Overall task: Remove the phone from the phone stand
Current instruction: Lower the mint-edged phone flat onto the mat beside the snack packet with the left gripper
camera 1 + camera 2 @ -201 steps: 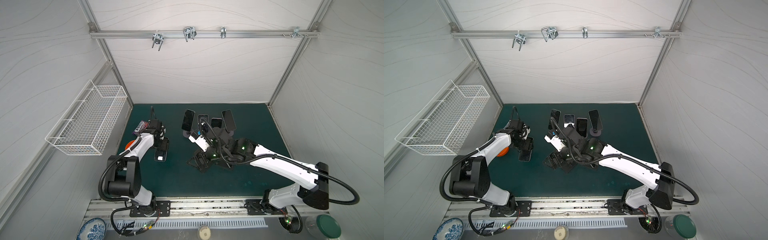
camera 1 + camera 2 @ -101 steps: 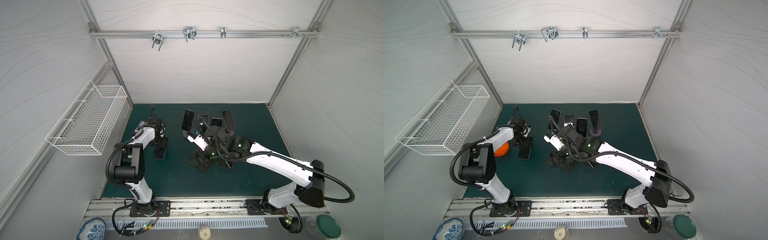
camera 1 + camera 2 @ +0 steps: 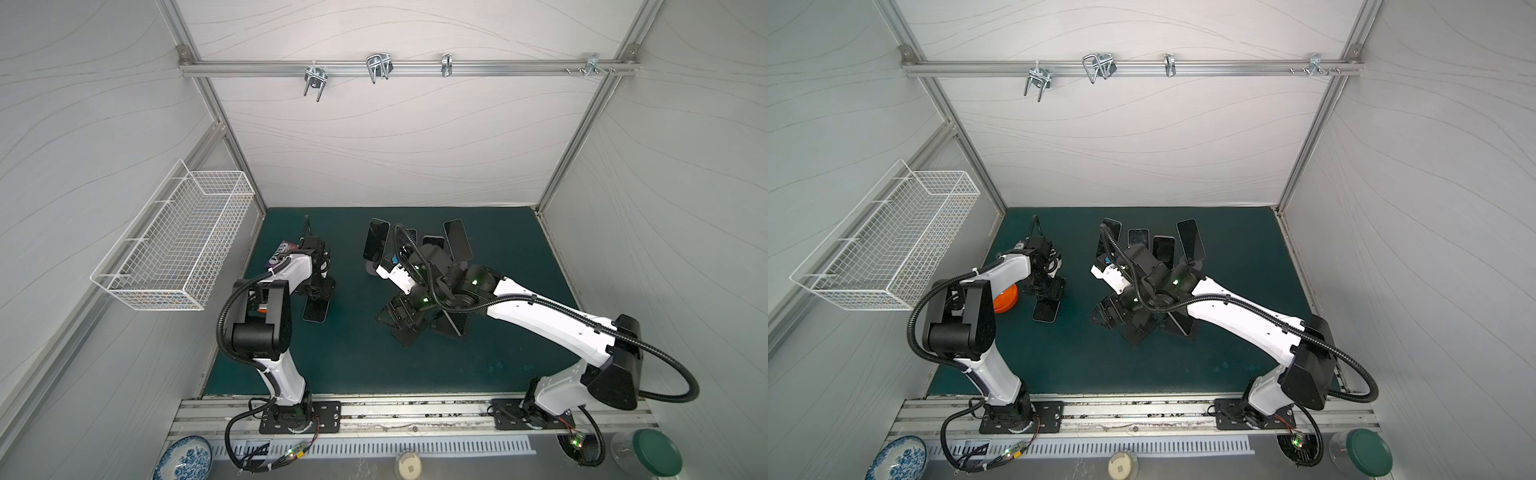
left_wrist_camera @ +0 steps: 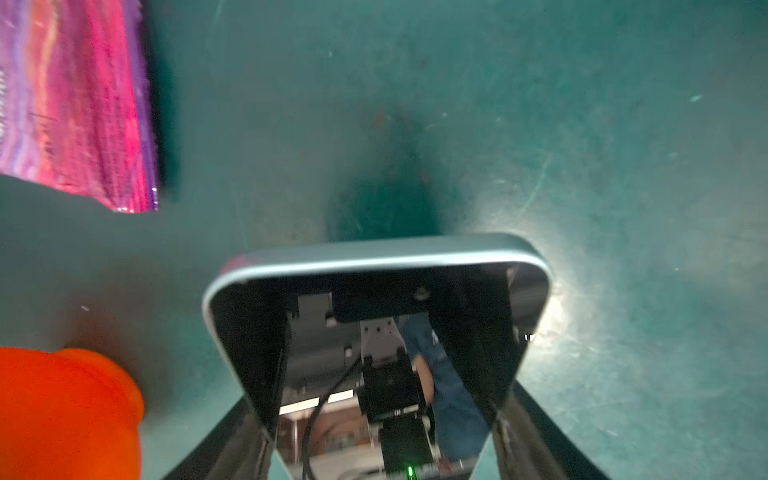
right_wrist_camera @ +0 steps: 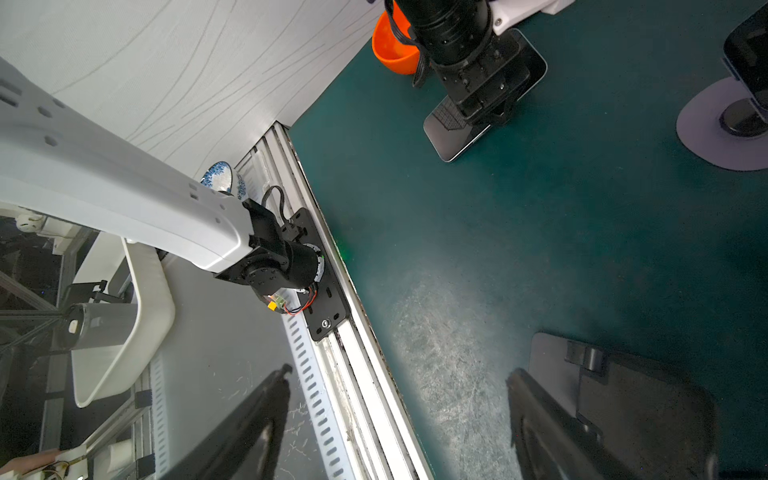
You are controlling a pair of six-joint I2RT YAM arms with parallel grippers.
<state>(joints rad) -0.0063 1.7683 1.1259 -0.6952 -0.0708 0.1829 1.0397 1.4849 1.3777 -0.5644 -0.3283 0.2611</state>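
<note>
Top views first: catching the left gripper [image 3: 318, 297] low on the left side of the green mat [image 3: 353, 365], with jaws pinched on the long edges of a phone [image 3: 316, 311]. Just beside it, toward the wall, an orange bowl [image 3: 1005, 299] and a purple packet [image 3: 280, 254]. Mid-mat, spotting the right gripper [image 3: 397, 322] down over a dark clutter [image 3: 451, 327], too tangled to sort out. Behind that, along the back, a row of phone stands [image 3: 369, 267] with more phones [image 3: 1191, 241] propped on them, well apart from the held one.

Over to the left wrist: right between the two black fingers [image 4: 232, 449], the phone [image 4: 374, 332], glass up and mirroring the camera rig, squeezed on both sides. Hanging over the mat with a shadow past its end; cannot tell whether touching down or not.

Now the right wrist: with jaws spread wide, nothing between the fingers [image 5: 253, 424] but bare mat and the frame rail. Just beside one finger, a flat black plate [image 5: 623, 395]. Across the mat, the left gripper [image 5: 482, 95] clamped on the phone [image 5: 453, 133], and a round-based phone stand [image 5: 702, 137] near it but apart
</note>
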